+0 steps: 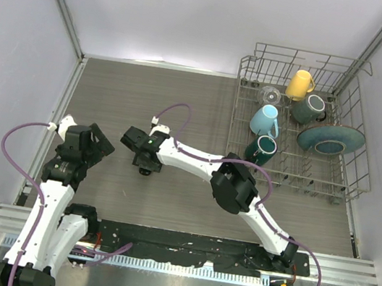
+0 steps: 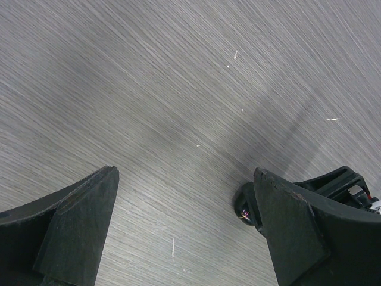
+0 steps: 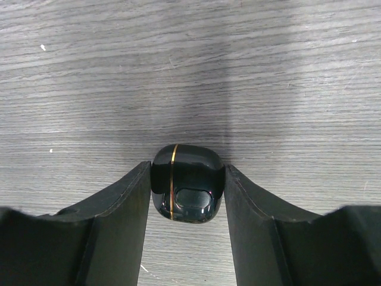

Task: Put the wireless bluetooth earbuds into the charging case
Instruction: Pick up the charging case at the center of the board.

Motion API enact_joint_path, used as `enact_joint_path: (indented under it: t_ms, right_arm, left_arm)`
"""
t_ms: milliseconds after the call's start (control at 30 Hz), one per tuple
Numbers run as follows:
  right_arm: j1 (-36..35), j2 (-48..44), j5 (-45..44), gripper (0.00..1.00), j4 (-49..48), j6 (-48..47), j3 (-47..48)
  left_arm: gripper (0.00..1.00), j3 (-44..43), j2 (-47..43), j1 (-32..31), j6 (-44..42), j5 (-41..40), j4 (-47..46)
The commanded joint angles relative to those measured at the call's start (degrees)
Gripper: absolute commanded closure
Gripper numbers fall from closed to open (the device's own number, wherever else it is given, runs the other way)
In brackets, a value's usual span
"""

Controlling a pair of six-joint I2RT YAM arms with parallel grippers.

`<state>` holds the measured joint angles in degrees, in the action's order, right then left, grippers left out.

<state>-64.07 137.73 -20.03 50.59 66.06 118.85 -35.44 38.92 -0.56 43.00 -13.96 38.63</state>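
Note:
A glossy black charging case with a thin gold seam sits between the fingers of my right gripper, which is shut on its two sides; its lid looks closed. In the top view the case is a small dark shape under the right gripper at the table's middle left. My left gripper is open and empty just to the left of it. In the left wrist view the left gripper frames bare table, and the case peeks out beside one finger. No earbuds show in any view.
A wire dish rack stands at the back right. It holds a yellow mug, a light blue mug, two dark green mugs, a glass and a teal plate. Grey walls close in both sides.

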Motion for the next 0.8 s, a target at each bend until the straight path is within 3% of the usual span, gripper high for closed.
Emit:
enact_joint_path:
  t_ms: [0, 100, 133, 200, 433, 567, 700, 767]
  right_arm:
    - [-0.1, 1.9, 0.0, 0.60, -0.9, 0.1, 1.0]
    - [0.2, 1.4, 0.4, 0.79, -1.4, -0.1, 0.5]
    - [0.3, 0.6, 0.3, 0.81, -1.7, 0.0, -0.4]
    - [0.5, -1.1, 0.1, 0.98, -3.6, -0.1, -1.9]
    - [0.7, -14.5, -8.7, 0.99, -13.1, -0.6, -14.7]
    - [0.7, -23.9, -12.5, 0.99, -19.7, -1.5, -20.9]
    - [2.5, -28.6, -13.9, 0.99, -16.2, -0.7, -20.3]
    - [4.2, -30.4, -9.4, 0.99, -15.1, 0.1, -20.3]
  left_arm:
    - [0.00, 0.0, -0.5, 0.3, -0.2, -0.7, -0.5]
    - [0.00, 0.0, -0.5, 0.4, -0.2, -0.6, -0.5]
    - [0.00, -0.1, -0.4, 0.3, -0.2, -0.3, -0.7]
    - [0.00, 0.1, -0.4, 0.3, -0.6, 0.7, -0.9]
    - [0.00, 0.0, -0.3, 0.3, -1.7, 5.2, -3.5]
    - [0.00, 0.3, -1.7, 0.3, -3.5, 11.7, -7.9]
    - [0.00, 2.3, -5.9, 0.3, -3.6, 19.8, -14.4]
    - [0.00, 3.7, -8.2, 0.1, -3.4, 22.1, -19.8]
